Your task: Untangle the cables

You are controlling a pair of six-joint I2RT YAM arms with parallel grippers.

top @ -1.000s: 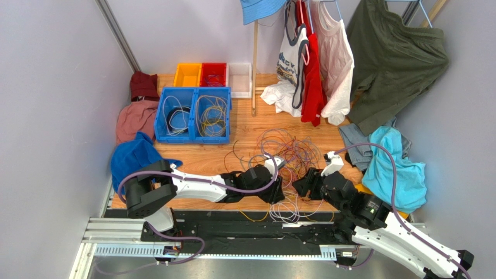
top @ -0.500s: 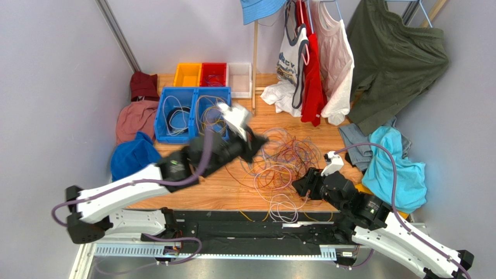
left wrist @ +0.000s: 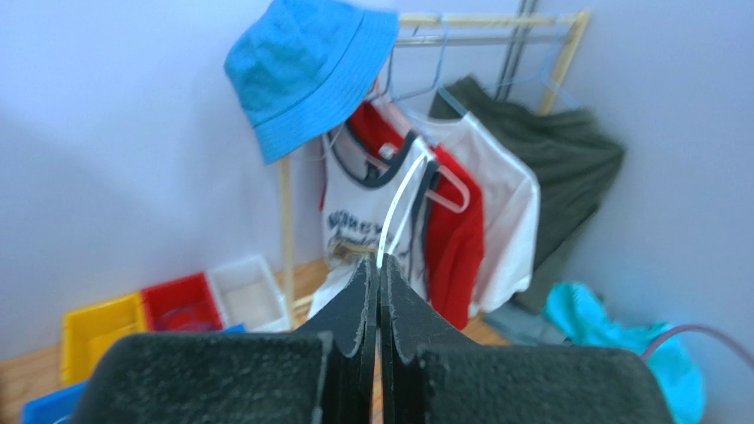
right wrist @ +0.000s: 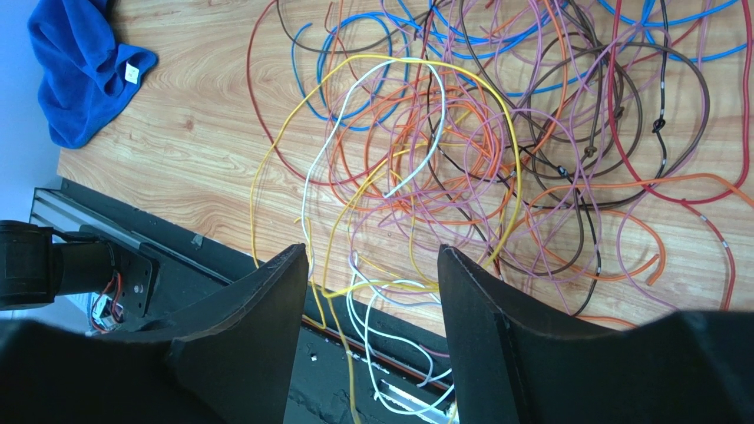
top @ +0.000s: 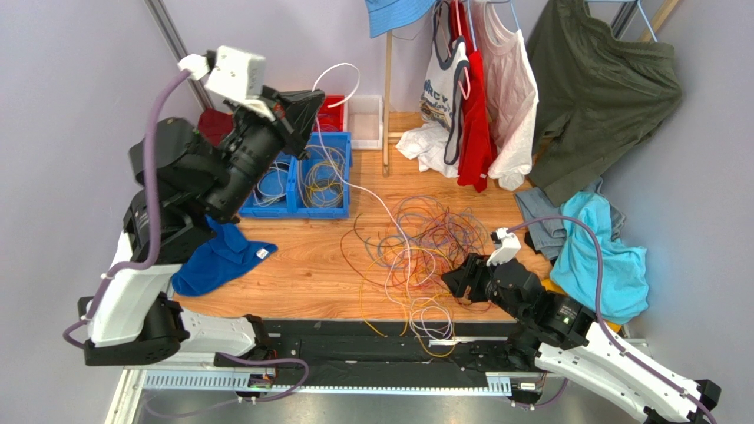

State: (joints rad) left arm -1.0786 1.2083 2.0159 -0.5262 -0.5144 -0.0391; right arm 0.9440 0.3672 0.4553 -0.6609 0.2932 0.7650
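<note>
A tangle of thin cables [top: 420, 252] in orange, yellow, white, purple, red and brown lies on the wooden table; it fills the right wrist view [right wrist: 496, 150]. My left gripper [top: 305, 106] is raised high at the back left, shut on a white cable [top: 358, 181] that runs slack from its tips down to the pile. In the left wrist view the white cable [left wrist: 400, 199] rises from the shut gripper [left wrist: 379, 265]. My right gripper [top: 453, 281] is open and empty, low at the pile's near right edge, with strands showing between its jaws [right wrist: 372, 265].
Two blue bins [top: 296, 141] holding coiled cables stand at the back left, with yellow, red and white bins [top: 285, 108] behind. Clothes hang on a rack [top: 478, 88] at the back. Cloths lie at left [top: 208, 256] and right [top: 602, 256]. The black rail [top: 354, 340] runs along the near edge.
My left arm has swung up and back from the pile to high over the blue bins, drawing the white cable out, still slack. The right arm has stayed still.
</note>
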